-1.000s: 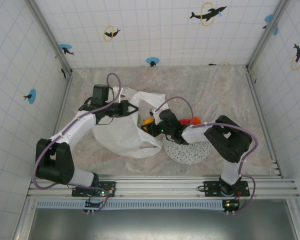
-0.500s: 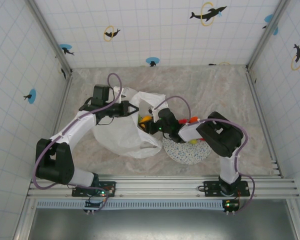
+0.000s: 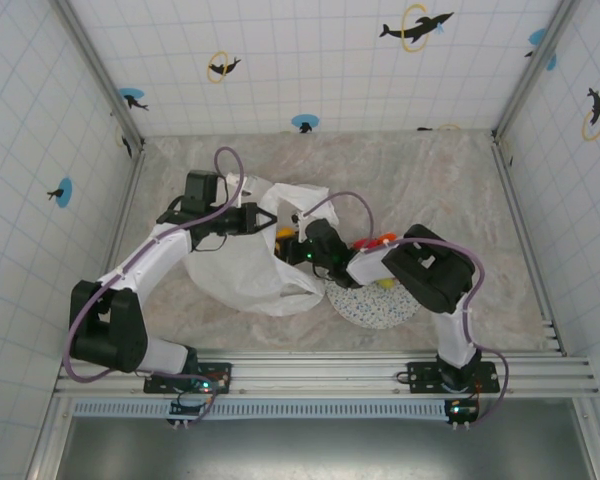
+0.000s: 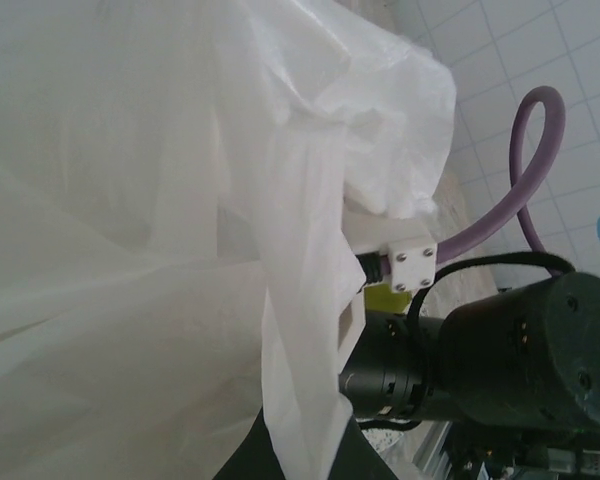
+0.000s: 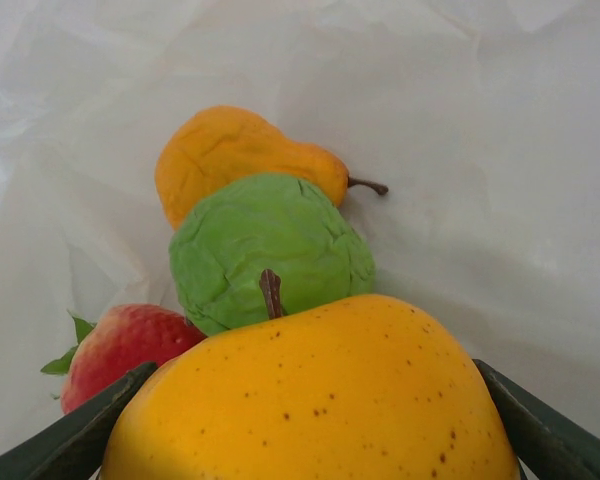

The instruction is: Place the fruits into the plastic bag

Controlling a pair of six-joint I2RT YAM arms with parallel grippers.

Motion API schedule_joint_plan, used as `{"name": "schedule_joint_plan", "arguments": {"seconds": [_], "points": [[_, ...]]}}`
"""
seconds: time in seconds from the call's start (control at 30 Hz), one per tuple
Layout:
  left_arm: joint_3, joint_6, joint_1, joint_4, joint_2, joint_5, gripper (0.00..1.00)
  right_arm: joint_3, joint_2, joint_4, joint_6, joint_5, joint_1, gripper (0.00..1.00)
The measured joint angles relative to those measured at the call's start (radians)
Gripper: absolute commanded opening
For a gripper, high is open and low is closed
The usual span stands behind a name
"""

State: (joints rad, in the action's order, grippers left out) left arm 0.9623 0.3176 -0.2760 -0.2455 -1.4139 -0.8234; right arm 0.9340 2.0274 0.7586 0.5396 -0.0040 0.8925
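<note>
Counter (image 3: pixel 410 170): marbled beige, walled by white tiles with dolphin stickers.
Plastic bag (image 3: pixel 242 268): crumpled white film lying on the counter at centre-left, its mouth facing right.
Yellow-orange fruit (image 5: pixel 310 400): speckled, with a brown stem, sitting inside the plastic bag's mouth and filling the gap between the right gripper's fingers.
Green fruit (image 5: pixel 270 250): deeper in the plastic bag, just behind the yellow-orange fruit.
Orange pear (image 5: pixel 242 150): farther in, touching the green fruit.
Strawberry (image 5: pixel 125 350): left of the green fruit, on the bag's film.
Right gripper (image 3: pixel 298 248): at the plastic bag's mouth, fingers spread wide and clamped on the yellow-orange fruit.
Left gripper (image 3: pixel 265 220): at the plastic bag's upper rim, fingers pinched together on the film.
Plate (image 3: pixel 380 308): speckled, just right of the plastic bag.
Red and orange fruits (image 3: pixel 373 242): right of the bag's mouth, beside the plate's far edge.
</note>
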Motion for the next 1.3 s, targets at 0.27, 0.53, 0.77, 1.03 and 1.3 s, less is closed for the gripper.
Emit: {"name": "schedule_joint_plan", "arguments": {"seconds": [0.27, 0.53, 0.77, 1.03, 1.3], "points": [[-0.003, 0.004, -0.013, 0.017, 0.0, -0.01, 0.0, 0.008, 0.043, 0.034, 0.156, 0.13, 0.043, 0.55], [-0.003, 0.043, -0.064, 0.052, 0.0, -0.035, 0.0, 0.03, 0.059, 0.053, 0.278, 0.221, 0.074, 0.57], [-0.003, 0.062, -0.083, 0.077, 0.0, -0.048, 0.0, 0.103, 0.06, 0.047, 0.337, 0.262, 0.083, 0.7], [-0.003, 0.061, -0.083, 0.075, 0.0, -0.018, 0.0, 0.121, 0.06, -0.081, 0.338, 0.259, 0.074, 0.91], [-0.003, 0.061, -0.055, 0.074, 0.0, 0.008, 0.0, 0.105, -0.003, -0.237, 0.224, 0.197, 0.063, 1.0]]}}
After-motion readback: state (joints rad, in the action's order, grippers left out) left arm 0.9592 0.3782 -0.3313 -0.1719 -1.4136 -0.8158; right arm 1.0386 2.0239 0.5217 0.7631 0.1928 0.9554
